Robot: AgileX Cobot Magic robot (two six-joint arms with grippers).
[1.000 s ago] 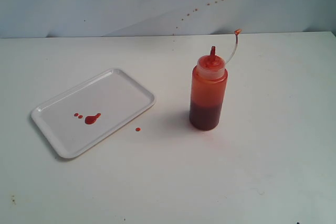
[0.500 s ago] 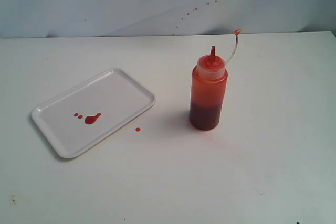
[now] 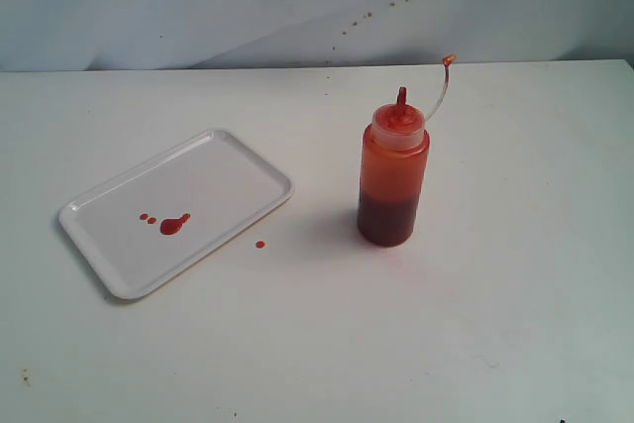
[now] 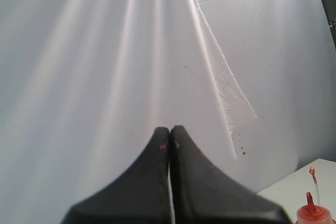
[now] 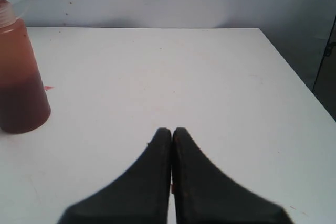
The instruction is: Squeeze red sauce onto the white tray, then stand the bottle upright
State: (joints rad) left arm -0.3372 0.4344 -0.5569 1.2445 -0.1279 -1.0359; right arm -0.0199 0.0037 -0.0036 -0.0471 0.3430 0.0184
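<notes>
The bottle (image 3: 393,177) stands upright on the white table, right of centre, its nozzle up and its thin tethered tip (image 3: 448,62) arching to the right. The white tray (image 3: 213,177) lies flat at the left, holding a blob of red sauce (image 3: 174,224) with two small drops beside it. Neither gripper shows in the exterior view. My left gripper (image 4: 169,130) is shut and empty, facing the white backdrop, with the bottle's cap (image 4: 313,213) far off. My right gripper (image 5: 171,131) is shut and empty above the table, well apart from the bottle (image 5: 20,80).
One red drop (image 3: 261,244) lies on the table just off the tray's near edge. Small red specks dot the white backdrop (image 3: 369,17). The table's edge (image 5: 294,72) runs past my right gripper in the right wrist view.
</notes>
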